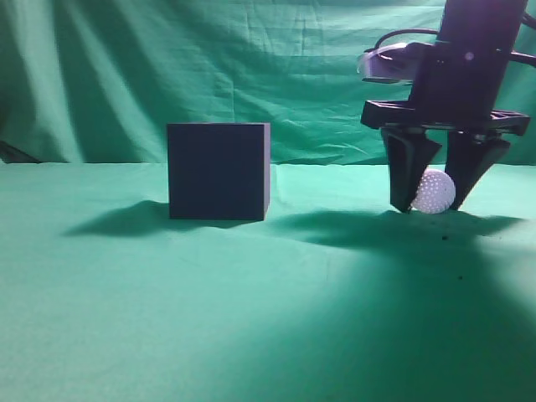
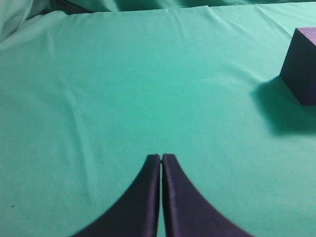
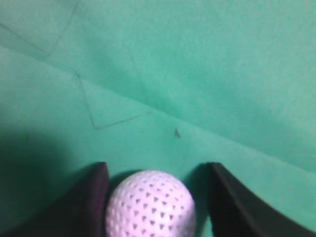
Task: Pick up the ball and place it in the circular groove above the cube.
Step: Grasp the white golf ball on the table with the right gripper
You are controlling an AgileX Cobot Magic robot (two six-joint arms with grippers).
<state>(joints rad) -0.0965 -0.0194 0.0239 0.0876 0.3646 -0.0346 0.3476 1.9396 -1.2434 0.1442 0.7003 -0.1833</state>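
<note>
Ball (image 1: 434,191) sits on the green cloth (image 1: 251,318) between the parted fingers of the right gripper (image 1: 433,199), not clamped, well right of the cube (image 1: 218,171). Left gripper (image 2: 161,158) is closed, empty.

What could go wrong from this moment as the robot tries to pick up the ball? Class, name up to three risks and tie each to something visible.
1. The right gripper straddles the ball unevenly: the right wrist view shows one finger touching it and a gap at the other, so closing may push it sideways.
2. The ball is round and rests on smooth green cloth, so it could roll away.
3. The cube stands well to the left, so a weak grip might drop it during the carry.
</note>
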